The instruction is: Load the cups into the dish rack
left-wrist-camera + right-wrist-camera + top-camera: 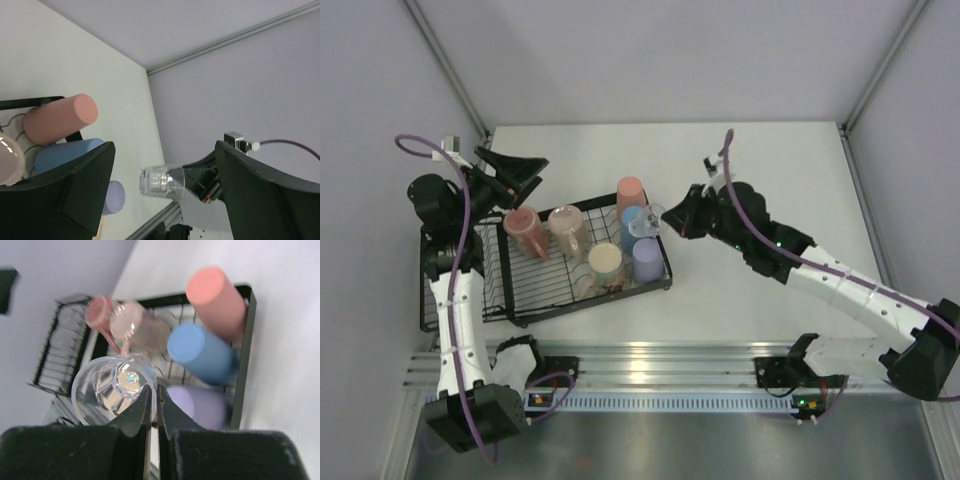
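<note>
The dish rack (500, 280) is black wire with wavy dividers, on a white table (750, 170). At its right end in the top view: a salmon-pink tumbler (631, 190), a blue tumbler (630, 232), a lavender tumbler (647, 262), a cream mug (605, 264). Mid-rack: a dusty-pink mug (525, 232) and a translucent pink cup (566, 228). The small glass (107, 385) is clear, with faceted glints. A purple cable (466, 225) runs along the left arm (457, 320), which is white with black joints.
</note>
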Controlling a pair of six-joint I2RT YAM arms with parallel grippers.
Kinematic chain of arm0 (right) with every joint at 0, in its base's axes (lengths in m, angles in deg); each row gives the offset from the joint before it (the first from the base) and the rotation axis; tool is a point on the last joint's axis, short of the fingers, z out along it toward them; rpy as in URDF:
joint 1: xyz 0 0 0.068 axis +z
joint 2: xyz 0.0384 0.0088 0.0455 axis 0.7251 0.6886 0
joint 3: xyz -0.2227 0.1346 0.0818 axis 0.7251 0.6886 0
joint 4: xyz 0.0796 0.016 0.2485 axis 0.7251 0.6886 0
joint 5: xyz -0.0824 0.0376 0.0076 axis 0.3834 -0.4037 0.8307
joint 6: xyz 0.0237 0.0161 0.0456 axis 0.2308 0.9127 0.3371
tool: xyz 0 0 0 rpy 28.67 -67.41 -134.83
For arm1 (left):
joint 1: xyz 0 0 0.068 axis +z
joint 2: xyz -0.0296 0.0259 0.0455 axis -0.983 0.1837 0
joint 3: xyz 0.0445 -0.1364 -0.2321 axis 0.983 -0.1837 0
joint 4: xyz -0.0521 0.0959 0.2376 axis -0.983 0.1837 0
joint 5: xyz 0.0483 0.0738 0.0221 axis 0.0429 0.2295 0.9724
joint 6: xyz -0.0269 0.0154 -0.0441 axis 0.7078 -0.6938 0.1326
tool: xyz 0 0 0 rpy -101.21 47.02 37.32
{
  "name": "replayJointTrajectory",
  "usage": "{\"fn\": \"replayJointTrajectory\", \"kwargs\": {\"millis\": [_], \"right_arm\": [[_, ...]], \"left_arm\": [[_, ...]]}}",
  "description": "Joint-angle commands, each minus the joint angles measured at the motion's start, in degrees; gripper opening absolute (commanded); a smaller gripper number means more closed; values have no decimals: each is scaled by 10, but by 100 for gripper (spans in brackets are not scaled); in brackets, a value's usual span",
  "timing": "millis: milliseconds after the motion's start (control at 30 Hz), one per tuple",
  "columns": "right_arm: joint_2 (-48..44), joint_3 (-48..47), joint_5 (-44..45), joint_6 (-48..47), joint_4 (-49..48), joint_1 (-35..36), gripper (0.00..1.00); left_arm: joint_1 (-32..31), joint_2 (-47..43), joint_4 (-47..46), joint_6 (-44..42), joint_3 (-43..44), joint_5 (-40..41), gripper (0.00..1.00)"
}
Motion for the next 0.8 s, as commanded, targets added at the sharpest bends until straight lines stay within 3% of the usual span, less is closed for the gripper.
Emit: {"fn": "replayJointTrajectory", "kwargs": {"millis": [0,200,433,600,767], "right_arm": [[-36,-16,-138,-9,-184,-60,0],[-26,-35,-231,55,-266,-132,0],[1,-16,-327,138,-466,-161,0],[26,-14,-340,180,-532,-165,0],[38,-16,-338,197,-556,-165,0]], "left_arm": [[-31,1,-170,94,-25,-46,86],[-128,30,-196,97,-6,-9,86],[-217,57,-322,174,-21,17,88],[-303,77,-406,204,-24,49,89],[-339,80,-445,212,-25,69,89]]}}
